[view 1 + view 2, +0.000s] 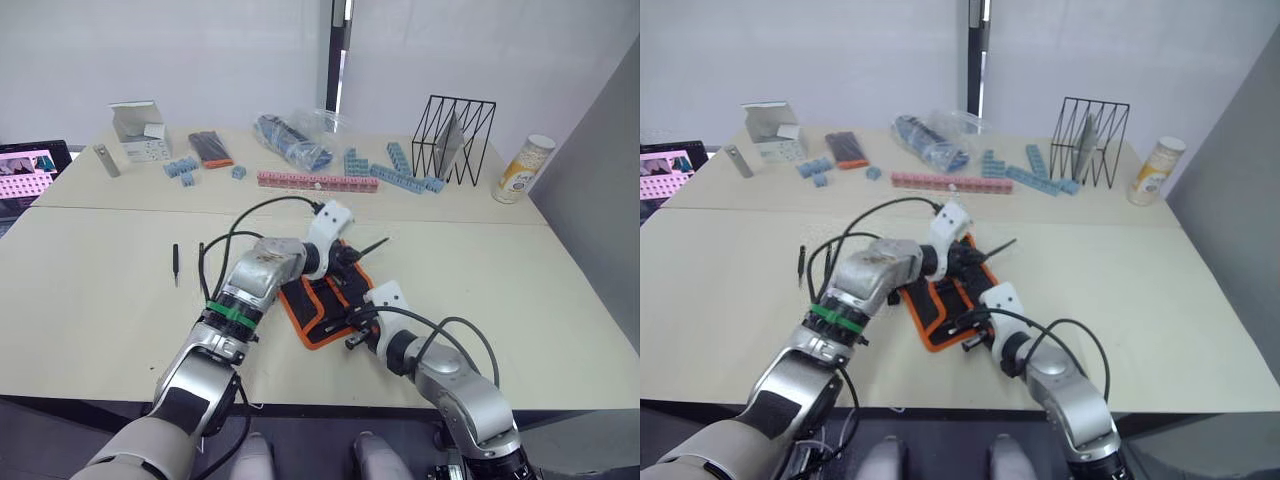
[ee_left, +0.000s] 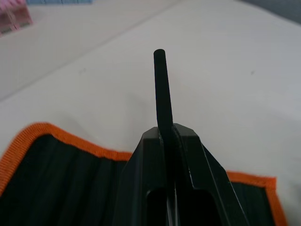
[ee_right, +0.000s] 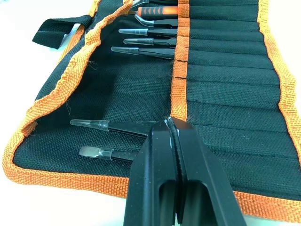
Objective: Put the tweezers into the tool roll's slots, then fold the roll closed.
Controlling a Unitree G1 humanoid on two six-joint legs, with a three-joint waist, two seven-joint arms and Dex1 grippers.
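The tool roll (image 1: pixel 308 305) lies open on the table, black with orange edging and an orange centre strip (image 3: pixel 179 70). Several tweezers (image 3: pixel 141 51) sit in its slots (image 3: pixel 225 94), two more near the roll's edge (image 3: pixel 101 125). My left gripper (image 1: pixel 348 256) hovers over the roll's far end, shut on a slim black tweezers (image 2: pixel 161 84) that sticks out past its fingertips. My right gripper (image 3: pixel 170 125) is shut, its tips touching the centre strip at the roll's near side. Two loose tweezers (image 1: pixel 175 263) lie on the table to the left.
Along the back stand a black wire rack (image 1: pixel 455 138), a yellow can (image 1: pixel 523 168), blue bricks (image 1: pixel 400 170), a pink brick strip (image 1: pixel 317 180), a plastic bag (image 1: pixel 295 138), a white box (image 1: pixel 140 128) and a small black pack with an orange end (image 1: pixel 210 148). A screen (image 1: pixel 30 170) sits far left.
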